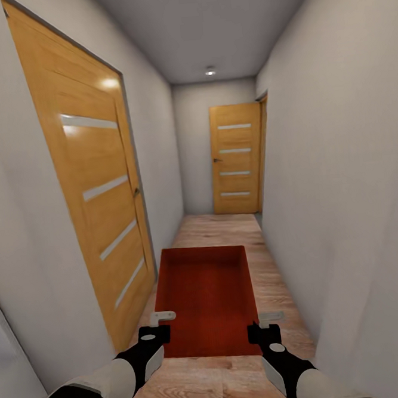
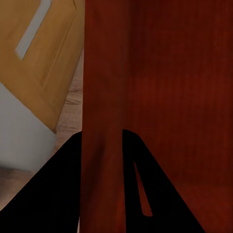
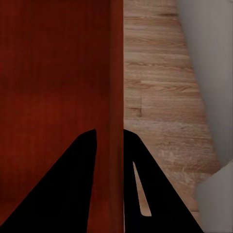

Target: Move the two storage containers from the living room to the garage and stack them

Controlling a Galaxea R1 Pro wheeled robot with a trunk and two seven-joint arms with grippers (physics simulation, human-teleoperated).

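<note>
storage container [image 1: 207,297] between claws | left claw [image 1: 162,316] grips wall | right claw [image 1: 270,316] grips wall

Narrow hallway: two wooden doors [image 1: 97,195], [image 1: 236,158], plank flooring [image 1: 225,230].

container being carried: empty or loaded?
Empty. The head view looks straight into the open-topped storage container and shows only its bare red bottom; the left tool and right tool each grip a side wall.
</note>
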